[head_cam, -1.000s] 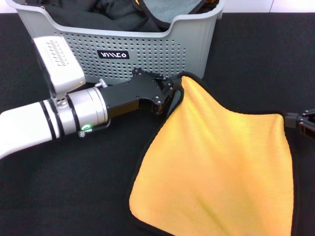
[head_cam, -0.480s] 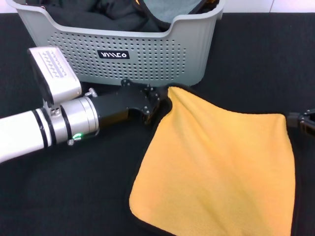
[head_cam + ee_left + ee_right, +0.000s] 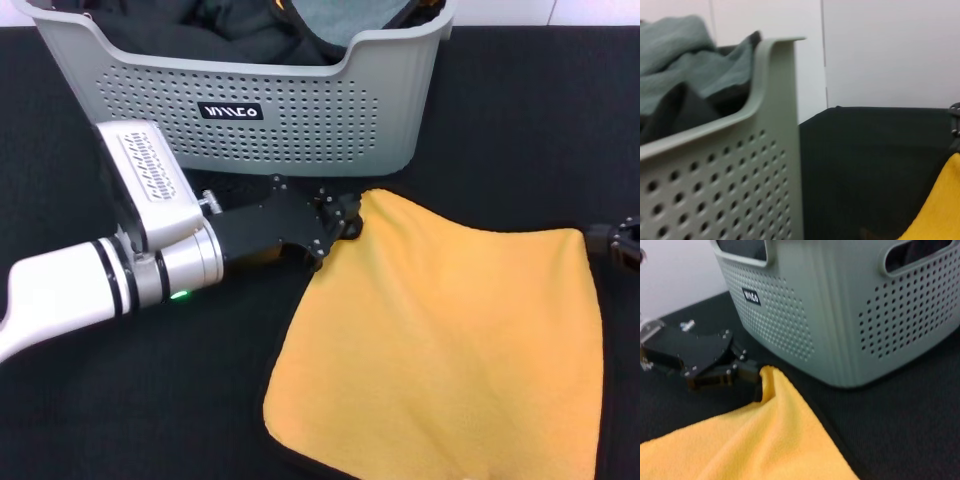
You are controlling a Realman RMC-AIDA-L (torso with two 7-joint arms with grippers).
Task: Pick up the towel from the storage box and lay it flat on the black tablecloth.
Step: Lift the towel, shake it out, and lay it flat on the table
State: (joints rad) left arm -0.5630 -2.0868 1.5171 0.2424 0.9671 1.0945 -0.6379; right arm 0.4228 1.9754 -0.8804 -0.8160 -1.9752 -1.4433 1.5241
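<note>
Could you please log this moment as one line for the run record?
towel: yellow side up on black tablecloth | left tool: pinching towel corner | right tool: at opposite corner

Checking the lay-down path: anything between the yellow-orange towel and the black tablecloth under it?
Nothing visible. The yellow-orange towel already lies spread on the wide black tablecloth, in front of the light grey perforated storage box. The left gripper pinches its near-box corner; the right gripper is at the opposite corner.

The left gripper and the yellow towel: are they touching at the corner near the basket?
Touching. In the right wrist view the left gripper has its black fingers closed on the raised corner of the towel; the head view agrees.
</note>
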